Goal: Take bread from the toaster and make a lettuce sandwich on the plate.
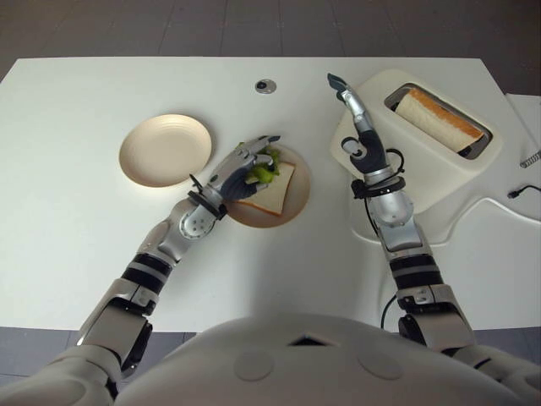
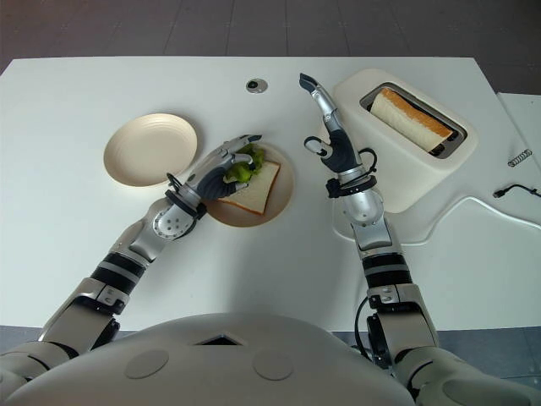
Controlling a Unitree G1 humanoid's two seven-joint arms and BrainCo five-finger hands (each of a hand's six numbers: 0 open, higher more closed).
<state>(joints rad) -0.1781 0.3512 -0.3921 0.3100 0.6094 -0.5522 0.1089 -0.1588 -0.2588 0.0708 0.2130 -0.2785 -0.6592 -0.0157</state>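
Observation:
A slice of bread (image 1: 272, 191) lies on a tan plate (image 1: 294, 207) in the middle of the table. My left hand (image 1: 239, 172) is over the plate's left side, open at a piece of green lettuce (image 1: 264, 168) that rests on the bread. A white toaster (image 1: 427, 150) stands at the right with a second slice of bread (image 1: 439, 119) sticking out of its slot. My right hand (image 1: 360, 128) is in front of the toaster's left end, fingers stretched out and pointing away, holding nothing.
An empty cream plate (image 1: 165, 150) sits to the left of the sandwich plate. A round metal grommet (image 1: 265, 85) is set in the table near the far edge. A cable end (image 1: 517, 194) and a spring (image 1: 530, 159) lie at the far right.

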